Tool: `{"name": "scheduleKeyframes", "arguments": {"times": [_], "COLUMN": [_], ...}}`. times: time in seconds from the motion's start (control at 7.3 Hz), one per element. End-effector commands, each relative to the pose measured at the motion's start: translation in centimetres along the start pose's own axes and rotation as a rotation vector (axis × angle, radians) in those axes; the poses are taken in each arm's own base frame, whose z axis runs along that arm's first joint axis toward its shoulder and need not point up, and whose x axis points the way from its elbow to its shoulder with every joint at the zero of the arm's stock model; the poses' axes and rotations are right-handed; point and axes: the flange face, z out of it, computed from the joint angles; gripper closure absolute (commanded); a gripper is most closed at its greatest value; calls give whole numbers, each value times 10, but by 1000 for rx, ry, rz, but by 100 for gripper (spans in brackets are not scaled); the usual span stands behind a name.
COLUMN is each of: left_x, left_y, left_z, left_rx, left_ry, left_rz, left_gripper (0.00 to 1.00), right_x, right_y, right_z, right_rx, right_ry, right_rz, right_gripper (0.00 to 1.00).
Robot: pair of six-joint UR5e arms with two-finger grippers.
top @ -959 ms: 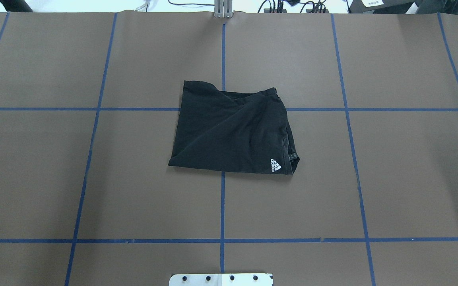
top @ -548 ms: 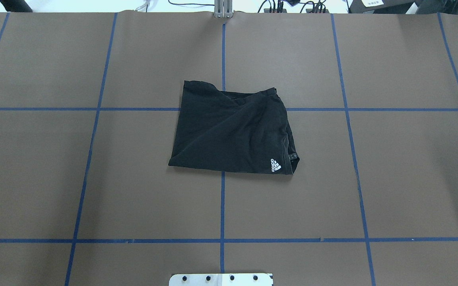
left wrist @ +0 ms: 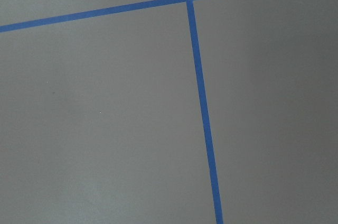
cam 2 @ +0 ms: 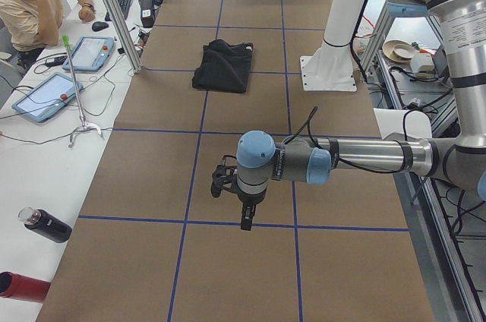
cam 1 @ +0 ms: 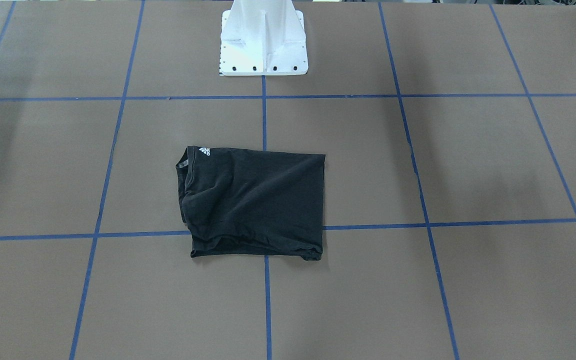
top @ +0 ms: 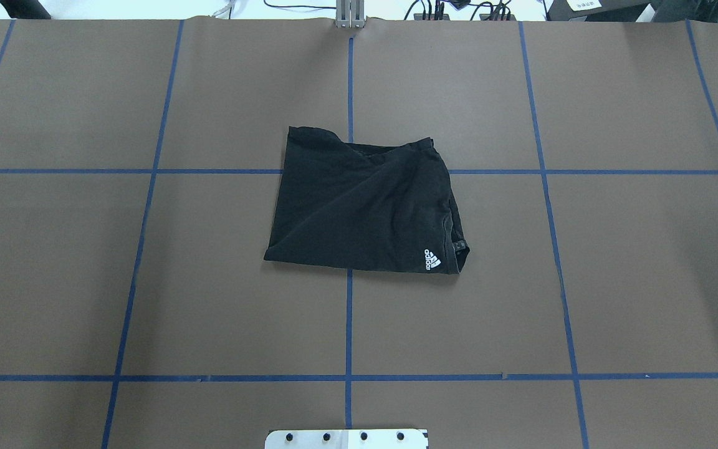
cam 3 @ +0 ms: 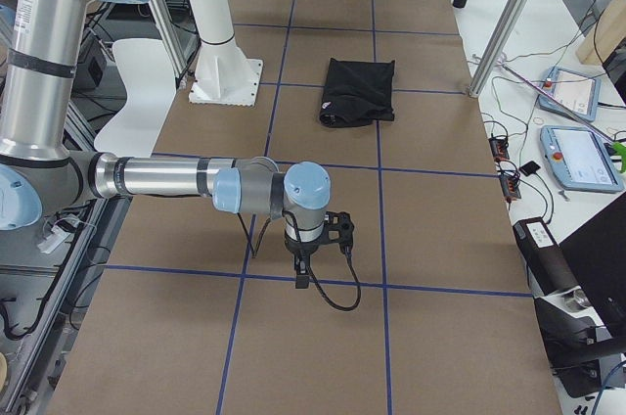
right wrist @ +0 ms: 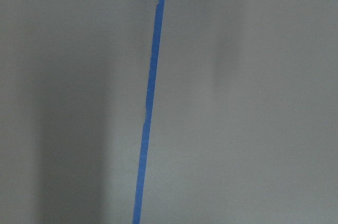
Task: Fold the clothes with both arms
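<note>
The black T-shirt (top: 365, 206) lies folded into a rough rectangle at the table's middle, also in the front view (cam 1: 255, 200) and both side views (cam 2: 222, 66) (cam 3: 358, 92). A small white mark (top: 432, 260) shows at its near right corner; the coloured print is hidden. No arm shows in the overhead or front view. My left gripper (cam 2: 245, 219) points down over bare table far from the shirt at the left end. My right gripper (cam 3: 301, 278) does the same at the right end. I cannot tell whether either is open or shut.
The white pedestal base (cam 1: 263, 40) stands at the robot's side of the table. Blue tape lines (top: 349, 324) divide the brown surface. A seated person (cam 2: 30, 3), tablets (cam 2: 45, 94) and bottles (cam 2: 45, 225) sit beyond the table's far edge.
</note>
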Motion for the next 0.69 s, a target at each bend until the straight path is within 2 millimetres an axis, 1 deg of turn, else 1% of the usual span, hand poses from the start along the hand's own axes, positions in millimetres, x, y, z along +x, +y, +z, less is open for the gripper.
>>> {"name": "scheduleKeyframes", "arguments": {"times": [0.0,0.14,0.55], "left_x": [1,2,3], "left_y": [0,-1,-1], "left_z": [-1,-2,-4], "left_rx": [3,6,10], "left_ry": [1,1,1], "left_rz": [3,5,9], "left_gripper": [0,0,0], "right_x": [0,0,2], "right_y": [-1,-2,0], "right_z": [0,-1,2], "right_rx": [6,34,32], "right_ry": [1,1,1], "right_rz": [-5,-27,-26], "right_gripper": [0,0,0]}}
